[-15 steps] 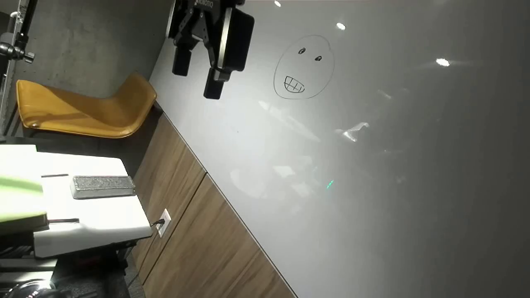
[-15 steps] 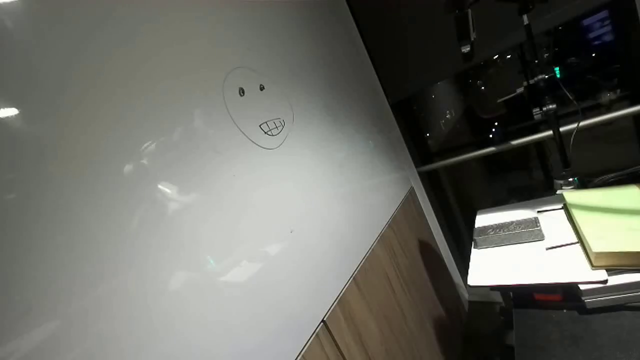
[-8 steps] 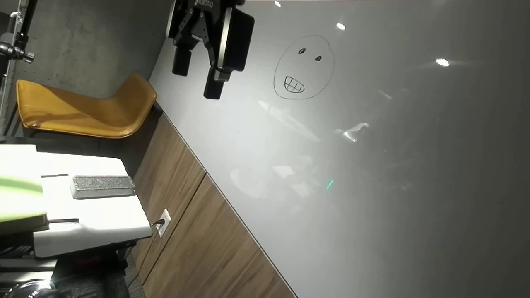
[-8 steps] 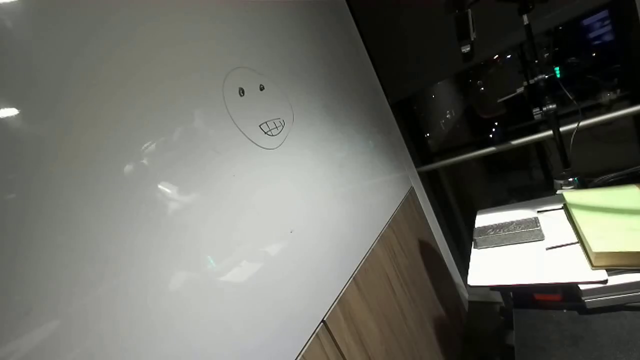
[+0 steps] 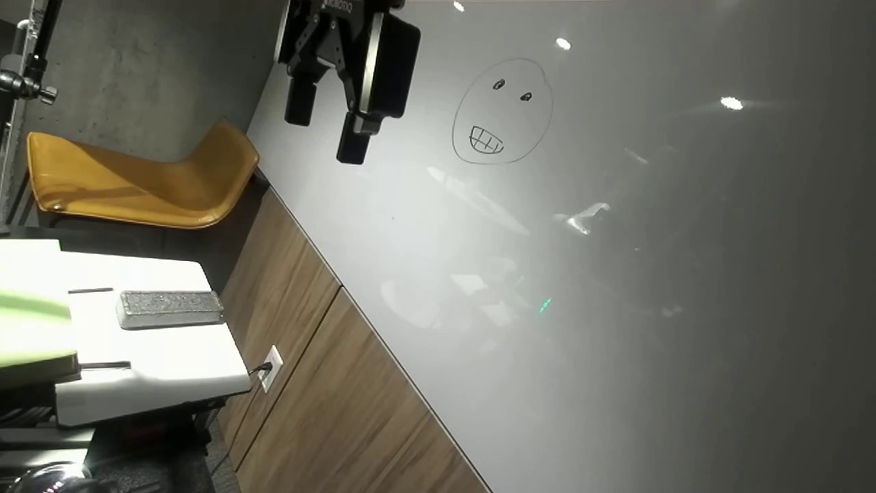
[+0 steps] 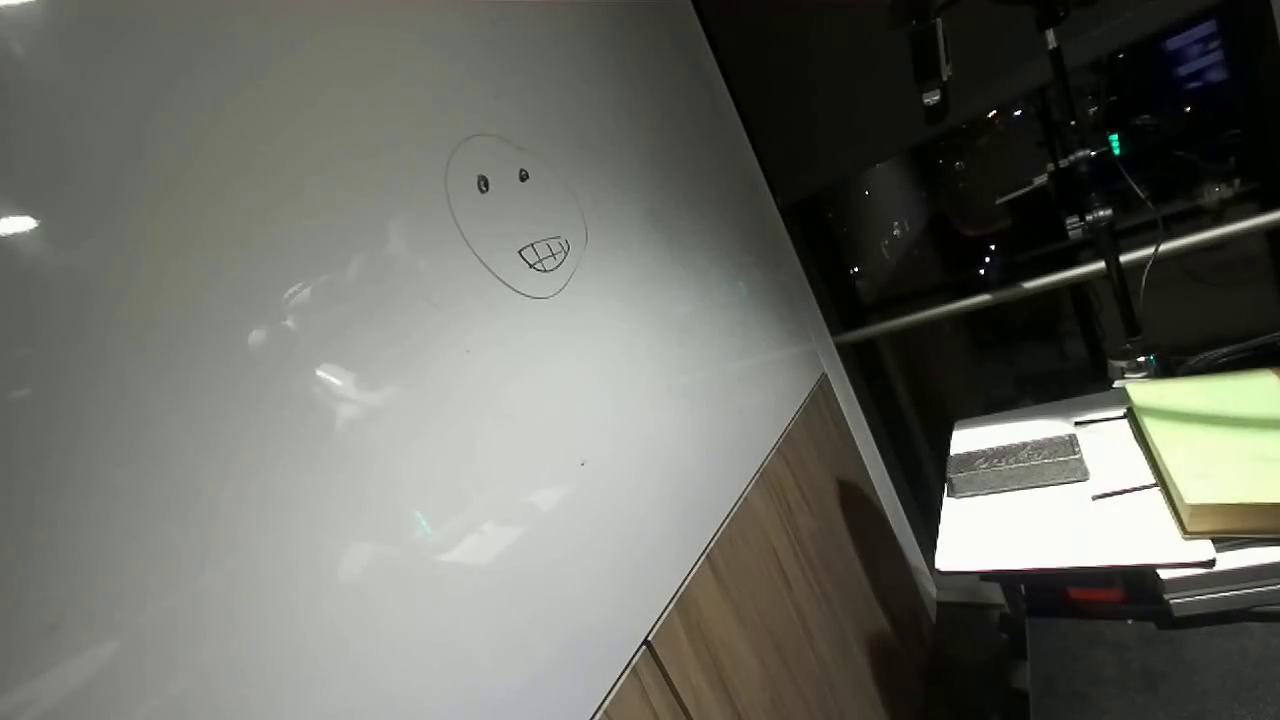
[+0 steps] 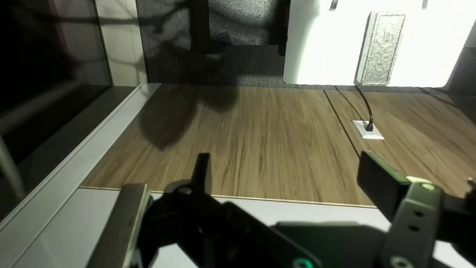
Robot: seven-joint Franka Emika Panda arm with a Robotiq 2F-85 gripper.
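My gripper (image 5: 326,135) is open and empty at the top of an exterior view, in front of the whiteboard (image 5: 657,287). In the wrist view the fingers (image 7: 287,165) are wide apart, with only wood panel and white board behind them. A drawn face (image 5: 503,113) with dark eyes and a toothy mouth is on the whiteboard beside the gripper; it also shows in an exterior view (image 6: 515,215). A grey block, like an eraser (image 5: 171,309), lies on a white surface (image 5: 171,352), away from the gripper; the block also shows in the wrist view (image 7: 383,48).
A green-topped box or pad (image 6: 1215,450) rests on the white surface, beside two dark slots or strips. Wood panels (image 5: 356,404) run below the whiteboard, with a plugged-in outlet (image 5: 272,370). A yellow chair (image 5: 144,181) and a dark stand (image 6: 1100,240) stand nearby.
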